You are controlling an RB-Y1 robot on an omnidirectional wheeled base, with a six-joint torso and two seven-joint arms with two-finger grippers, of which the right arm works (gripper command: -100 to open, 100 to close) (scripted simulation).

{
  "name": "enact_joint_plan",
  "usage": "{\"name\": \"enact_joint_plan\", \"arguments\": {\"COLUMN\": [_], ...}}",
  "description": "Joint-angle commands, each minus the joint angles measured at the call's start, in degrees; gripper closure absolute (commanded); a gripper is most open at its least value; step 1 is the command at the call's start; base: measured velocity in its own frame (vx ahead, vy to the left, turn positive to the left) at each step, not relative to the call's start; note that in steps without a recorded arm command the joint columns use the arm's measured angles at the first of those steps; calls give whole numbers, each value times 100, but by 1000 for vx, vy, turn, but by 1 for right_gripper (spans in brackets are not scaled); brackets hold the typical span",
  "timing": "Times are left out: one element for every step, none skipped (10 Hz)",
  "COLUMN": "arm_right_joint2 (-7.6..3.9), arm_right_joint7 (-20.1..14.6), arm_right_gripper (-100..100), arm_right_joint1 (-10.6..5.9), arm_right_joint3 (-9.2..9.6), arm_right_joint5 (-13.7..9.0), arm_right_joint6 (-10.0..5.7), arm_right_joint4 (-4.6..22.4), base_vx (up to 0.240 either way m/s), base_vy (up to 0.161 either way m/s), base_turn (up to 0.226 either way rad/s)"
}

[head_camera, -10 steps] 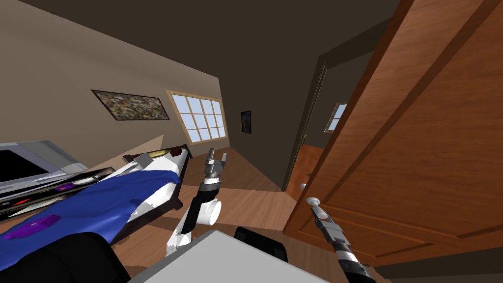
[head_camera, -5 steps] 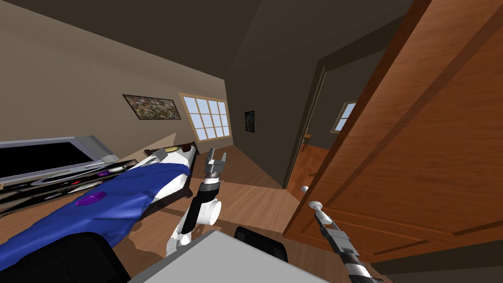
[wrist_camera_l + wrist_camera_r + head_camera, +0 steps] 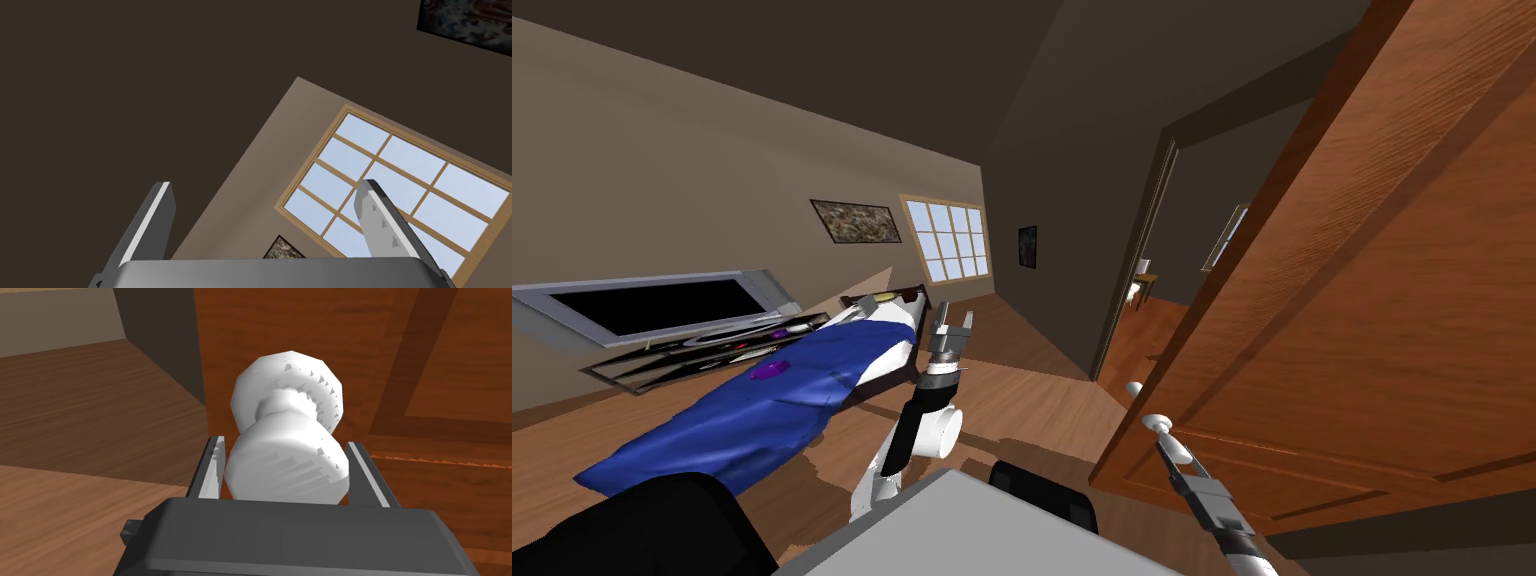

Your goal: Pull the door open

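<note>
Right end effector (image 3: 283, 442): was clamped on the white knob (image 3: 285, 465), fingers (image 3: 211, 468) pressing its near bulb.
Door (image 3: 1362, 330): stood ajar at the robot's right, knob near its free edge.
Risk: the smooth bulb could slip from the thin fingers if the pull left the door's arc.
Left end effector (image 3: 952, 328): fingers apart, raised, idle.
Hidden: the door's hinge side was cut off.

The room is dim, its ceiling (image 3: 912, 60) and far wall (image 3: 1057, 170) a flat dark brown and the pale blue window (image 3: 949, 240) the one bright patch, while the wooden door (image 3: 1372, 300) and white knob (image 3: 287, 458) are evenly lit, soft shadows streak the floor (image 3: 1022, 400), and straight edges splay toward the head view's corners.
</note>
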Motion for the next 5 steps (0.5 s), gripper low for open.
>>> {"name": "enact_joint_plan", "arguments": {"arm_right_joint2": [-19,-40,-50,-71,-90], "arm_right_joint7": [-46,-77,-93,-124,-154], "arm_right_gripper": [100,100,100,100,100], "arm_right_joint1": [21,41,50,69,87], "arm_right_joint3": [39,65,79,105,130], "arm_right_joint5": [22,35,42,55,67], "arm_right_joint6": [-108,-183,-221,-296,-366], "arm_right_joint4": [72,109,127,164,198], "base_vx": [-185,-171,-172,-158,-193], "base_vy": [-46,-44,-75,-103,-92], "base_turn": [93,108,97,139,173]}}
